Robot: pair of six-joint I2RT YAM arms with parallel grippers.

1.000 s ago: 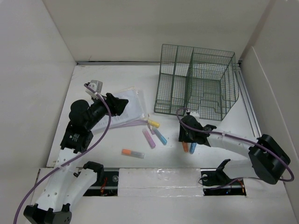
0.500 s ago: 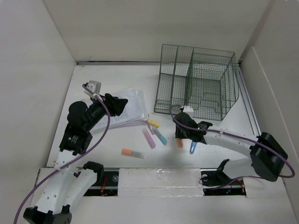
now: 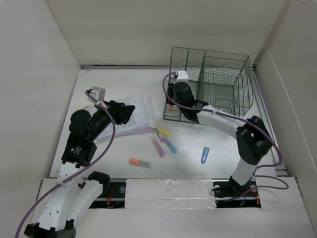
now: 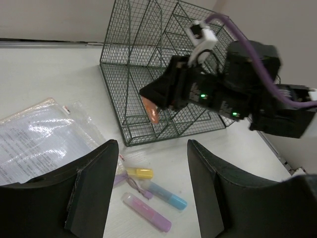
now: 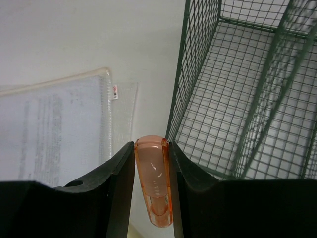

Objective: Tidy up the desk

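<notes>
The left pincer hides part of the document sleeve.

Right end effector clamped, left end effector spread.

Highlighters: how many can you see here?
6. Yellow one, pink one and blue one clustered centrally; orange one alone in front; second blue one further right; second orange one between the right fingers. None obviously hidden.

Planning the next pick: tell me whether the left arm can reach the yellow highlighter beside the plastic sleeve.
Probably yes: the yellow highlighter lies uncovered ahead of the open left gripper; the right gripper is away at the green wire basket.
</notes>
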